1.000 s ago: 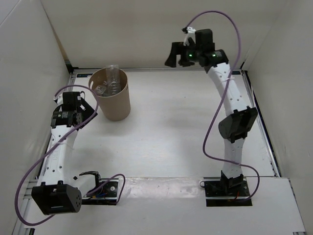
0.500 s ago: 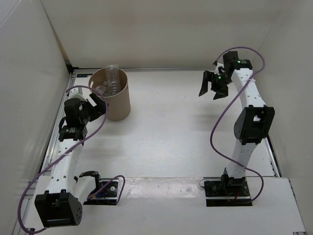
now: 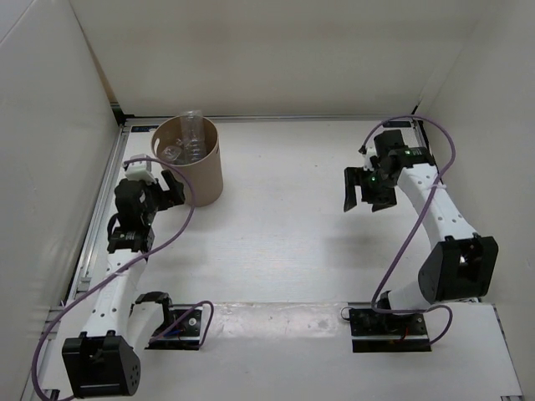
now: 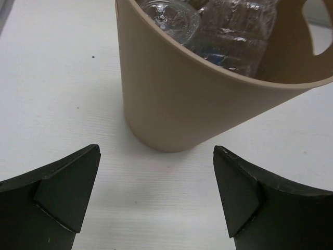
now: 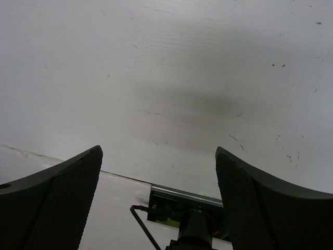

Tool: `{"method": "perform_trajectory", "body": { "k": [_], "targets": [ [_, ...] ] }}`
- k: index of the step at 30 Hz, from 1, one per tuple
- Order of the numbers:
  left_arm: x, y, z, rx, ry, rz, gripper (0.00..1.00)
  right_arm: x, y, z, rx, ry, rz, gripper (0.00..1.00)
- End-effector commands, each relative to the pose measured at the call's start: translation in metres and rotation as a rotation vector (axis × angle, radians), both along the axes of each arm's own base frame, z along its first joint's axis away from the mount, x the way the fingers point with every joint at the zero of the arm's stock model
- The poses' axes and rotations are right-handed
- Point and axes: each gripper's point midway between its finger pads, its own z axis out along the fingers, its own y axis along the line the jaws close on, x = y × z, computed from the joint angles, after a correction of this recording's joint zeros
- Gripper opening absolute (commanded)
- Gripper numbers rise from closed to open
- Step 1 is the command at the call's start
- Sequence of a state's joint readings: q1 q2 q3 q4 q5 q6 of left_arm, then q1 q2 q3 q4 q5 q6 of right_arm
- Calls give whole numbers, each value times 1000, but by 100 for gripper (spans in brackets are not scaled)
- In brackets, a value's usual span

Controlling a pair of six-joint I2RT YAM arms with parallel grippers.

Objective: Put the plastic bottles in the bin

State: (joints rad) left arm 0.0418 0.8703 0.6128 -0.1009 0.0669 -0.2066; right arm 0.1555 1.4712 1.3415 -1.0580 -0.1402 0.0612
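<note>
The brown bin (image 3: 194, 171) stands upright at the back left of the table. Clear plastic bottles (image 3: 188, 142) lie inside it, one neck sticking up above the rim. In the left wrist view the bin (image 4: 182, 99) fills the upper part and clear bottles (image 4: 229, 31) show inside. The orange bottle is not visible. My left gripper (image 3: 165, 190) is open and empty, just left of the bin, a little short of its base (image 4: 156, 192). My right gripper (image 3: 364, 197) is open and empty over the right side of the table, with bare table between its fingers (image 5: 158, 198).
White walls enclose the table on the left, back and right. A metal rail (image 3: 96, 225) runs along the left edge. The right arm's base plate (image 5: 187, 203) shows low in the right wrist view, and both bases (image 3: 389, 326) sit at the near edge.
My right arm has swung back from the far wall towards the near right, gripper lowered and open. My left gripper has moved a little to the right, staying beside the bin.
</note>
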Motion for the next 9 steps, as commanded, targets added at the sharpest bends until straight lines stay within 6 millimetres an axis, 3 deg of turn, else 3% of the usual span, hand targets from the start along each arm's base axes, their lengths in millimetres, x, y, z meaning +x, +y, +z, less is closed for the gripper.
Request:
{"method": "perform_trajectory", "body": {
  "k": [1, 5, 9],
  "targets": [
    [6, 7, 1, 114, -20, -15, 100, 6, -11, 3, -41, -89, 7, 90],
    [7, 16, -6, 143, 3, 17, 100, 4, -27, 0, -61, -91, -21, 90],
    [20, 18, 6, 168, -103, 20, 100, 5, -37, 0, -68, -92, -57, 90]
  ]
}}
